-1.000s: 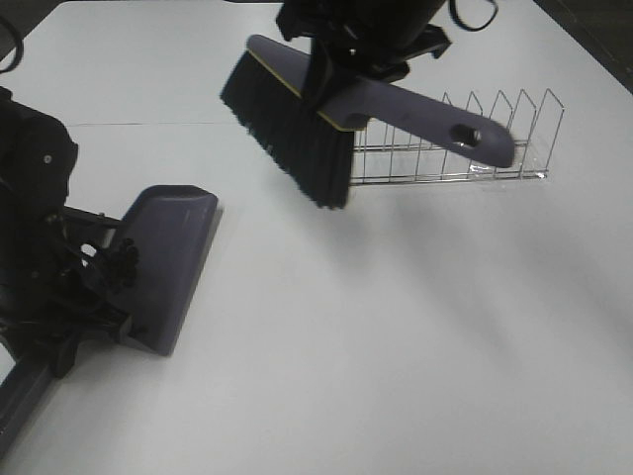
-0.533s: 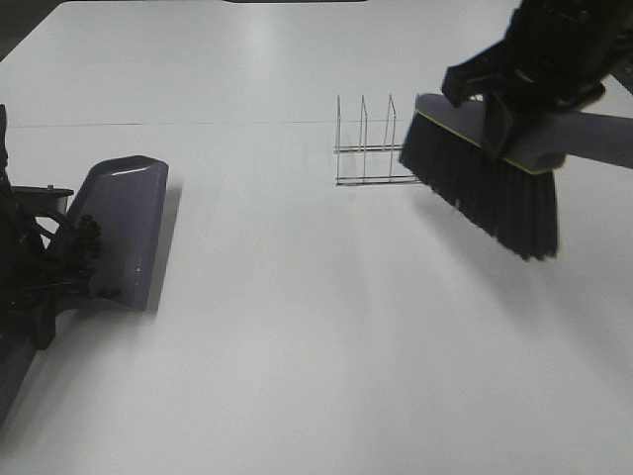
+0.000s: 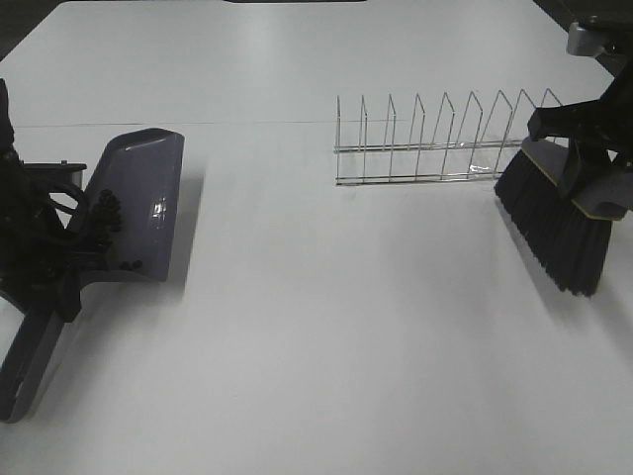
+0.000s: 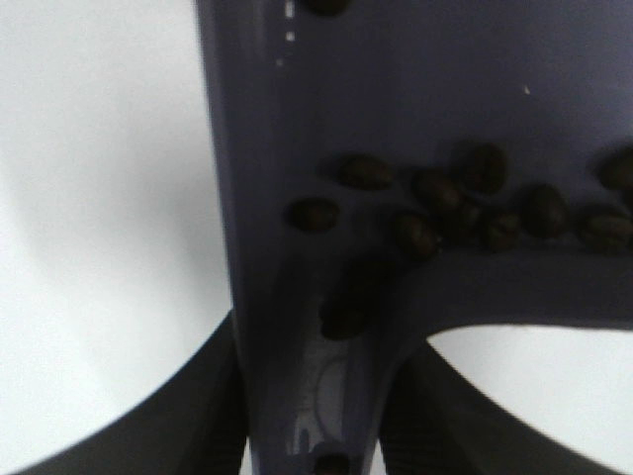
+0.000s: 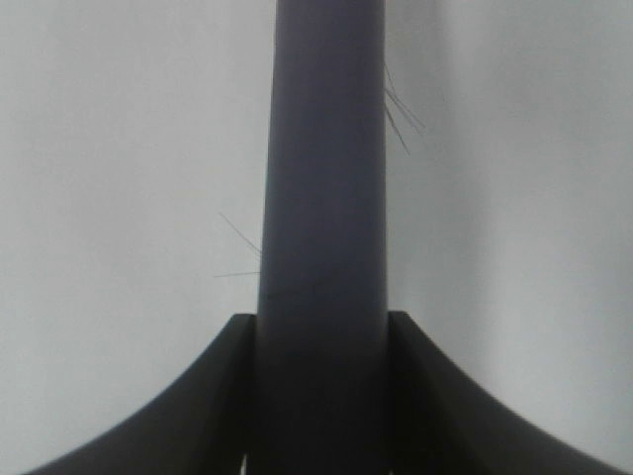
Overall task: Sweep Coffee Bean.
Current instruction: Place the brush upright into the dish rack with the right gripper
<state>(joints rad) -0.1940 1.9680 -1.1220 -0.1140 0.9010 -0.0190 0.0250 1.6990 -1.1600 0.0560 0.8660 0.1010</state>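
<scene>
White tabletop (image 3: 346, 346) fills the high view, with a long wire rack (image 3: 435, 148) standing toward its far side. Well off the rack's left end lies a purple-grey dustpan (image 3: 143, 198), its handle clamped in the left tool (image 3: 49, 267); dark coffee beans (image 3: 107, 206) cluster against the pan's back wall, far from the rack. At the rack's right end the right tool (image 3: 586, 148) grips a brush (image 3: 554, 223), tilted, bristles pointing down; whether they touch the surface I cannot tell. From the left wrist, dark fingers (image 4: 198, 416) pinch the pan's handle on both sides, and beans line the back wall just beyond it. From the right wrist, two fingers (image 5: 425, 396) squeeze the brush's handle, with plain white tabletop behind.
</scene>
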